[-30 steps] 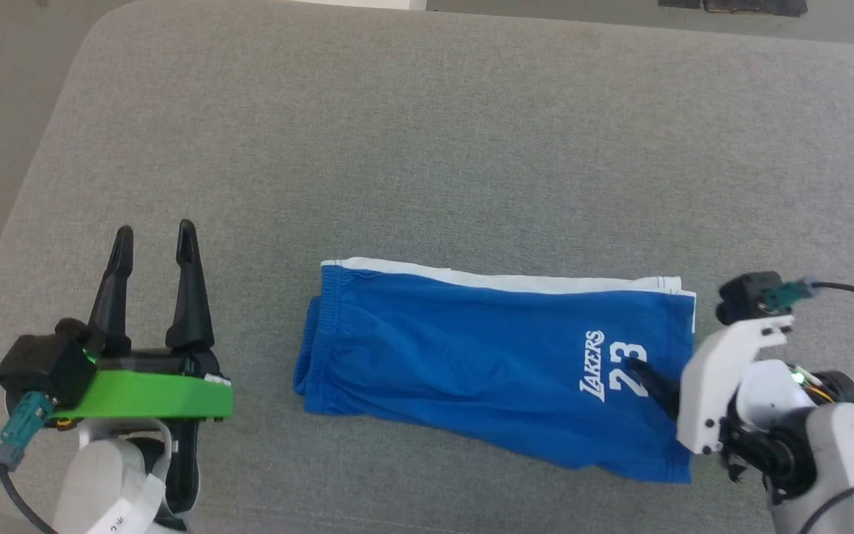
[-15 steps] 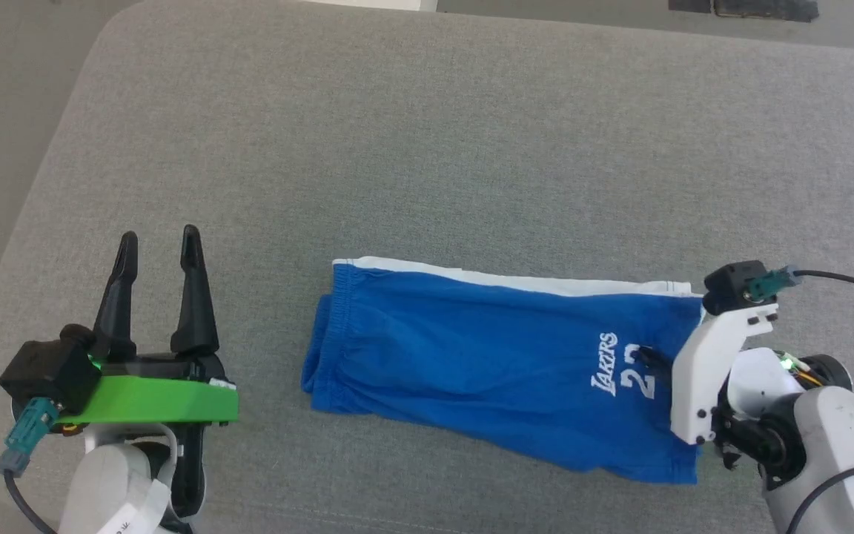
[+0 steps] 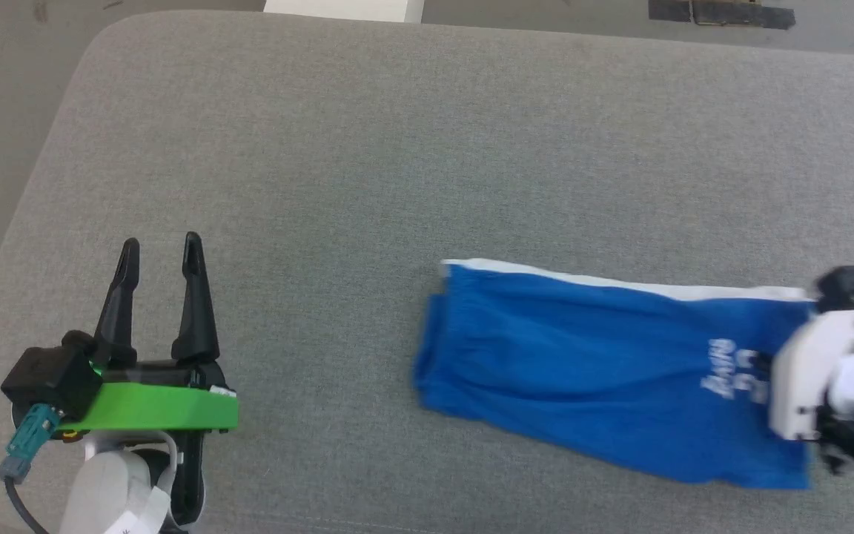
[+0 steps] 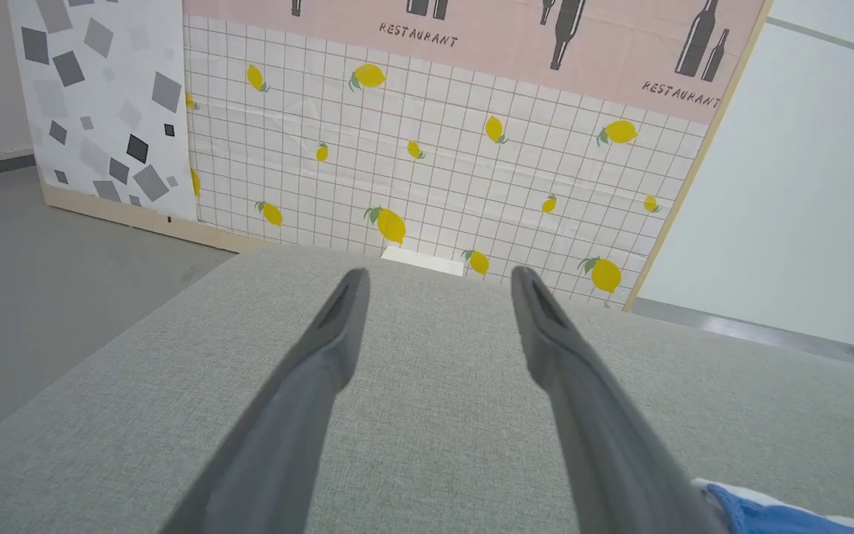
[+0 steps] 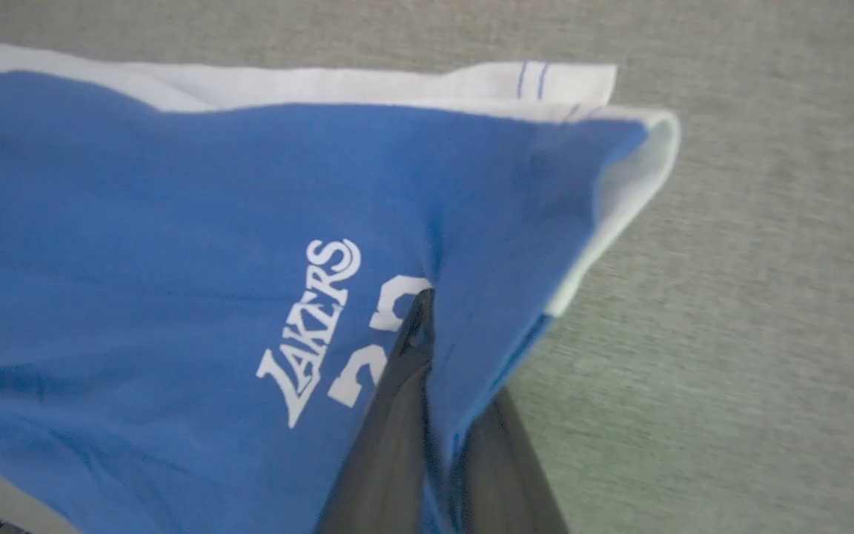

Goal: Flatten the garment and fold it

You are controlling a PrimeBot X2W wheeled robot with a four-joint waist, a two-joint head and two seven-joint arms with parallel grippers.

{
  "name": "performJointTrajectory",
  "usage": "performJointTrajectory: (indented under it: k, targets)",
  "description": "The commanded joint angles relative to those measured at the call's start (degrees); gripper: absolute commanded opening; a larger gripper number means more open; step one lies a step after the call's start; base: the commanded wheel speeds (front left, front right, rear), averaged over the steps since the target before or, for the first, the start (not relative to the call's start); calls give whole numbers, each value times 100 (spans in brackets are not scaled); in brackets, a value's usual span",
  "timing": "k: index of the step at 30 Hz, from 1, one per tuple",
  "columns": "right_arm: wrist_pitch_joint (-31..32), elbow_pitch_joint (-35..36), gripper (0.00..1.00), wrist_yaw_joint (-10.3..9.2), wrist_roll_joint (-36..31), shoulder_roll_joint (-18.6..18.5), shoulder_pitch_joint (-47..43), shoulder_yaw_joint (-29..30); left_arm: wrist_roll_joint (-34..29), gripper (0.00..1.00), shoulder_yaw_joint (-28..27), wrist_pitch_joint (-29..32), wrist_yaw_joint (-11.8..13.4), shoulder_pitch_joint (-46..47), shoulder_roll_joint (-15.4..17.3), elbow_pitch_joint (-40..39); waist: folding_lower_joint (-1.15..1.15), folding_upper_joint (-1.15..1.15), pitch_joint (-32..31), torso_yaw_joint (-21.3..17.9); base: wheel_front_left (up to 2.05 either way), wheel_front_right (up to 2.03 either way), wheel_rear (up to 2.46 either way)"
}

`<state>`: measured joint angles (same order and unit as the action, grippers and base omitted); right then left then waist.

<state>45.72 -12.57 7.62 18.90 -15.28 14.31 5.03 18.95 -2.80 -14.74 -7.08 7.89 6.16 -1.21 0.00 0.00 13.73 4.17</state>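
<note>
Right fingers pinched on the shorts' leg; left fingers spread wide and empty.

Head view: your blue shorts lie flat on the grey desk toward 4 o'clock, with the waistband end pointing to 9 o'clock and a white stripe along the 12 o'clock edge. Your right fingers meet the printed leg at 3 o'clock, mostly hidden behind their white mount. Your left fingers sit at 8 o'clock, well apart from the cloth. Left wrist view: your left fingers gape wide over bare desk, with a blue corner of the shorts at 5 o'clock and a lemon-patterned wall panel at 12. Right wrist view: your right fingers are clamped on a fold of the shorts beside the white "LAKERS" print, one finger above the cloth, one beneath.
</note>
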Motion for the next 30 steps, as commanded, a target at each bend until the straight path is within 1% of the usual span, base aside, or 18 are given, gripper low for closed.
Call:
performJointTrajectory:
  k: [1,3,4,6,9,13,18,22,24,25,30]
  targets:
    - [86,-16,0,-13,-133,-108,-119,196,-31,100,-13,-26,-40,-106,46,-34,0,0,11,-17,0,0,0]
    - [180,-13,0,-13,-328,-212,-143,504,-29,100,-6,-26,-40,-107,51,-39,0,0,31,-27,0,0,0]
    - [254,46,0,-13,-746,-330,-147,919,-26,100,3,-26,-40,-86,68,-49,0,0,63,-40,0,0,0]
    - [321,117,0,-13,-987,-332,-150,1086,-20,100,20,-26,-40,-65,68,-47,0,0,75,-36,0,0,0]
    - [466,296,0,-13,-1140,-241,-158,1166,-22,100,31,-26,-40,-40,61,-23,0,0,65,-43,0,0,0]
    - [844,738,0,-13,-1215,-220,-218,855,-21,100,32,-26,-40,-50,38,4,0,0,5,-67,0,0,0]
    - [1572,1603,0,-13,-978,-297,-357,375,-24,100,71,-26,-40,-63,3,17,0,0,-83,-57,0,0,0]
    - [1897,2227,0,-13,-752,-291,-401,5,-19,100,90,-26,-40,-68,-24,30,0,0,-120,-41,0,0,0]
    - [1950,2427,0,-13,-681,-252,-385,-194,-14,100,96,-26,-40,-69,-29,33,0,0,-131,-30,0,0,0]
    - [1935,2495,0,-13,-605,-171,-363,-280,-13,100,96,-26,-40,-70,-31,33,0,0,-136,-22,0,0,0]
    - [1735,2479,0,-13,-439,102,-288,-714,1,100,137,-26,-40,-79,-37,57,0,0,-156,31,0,0,0]
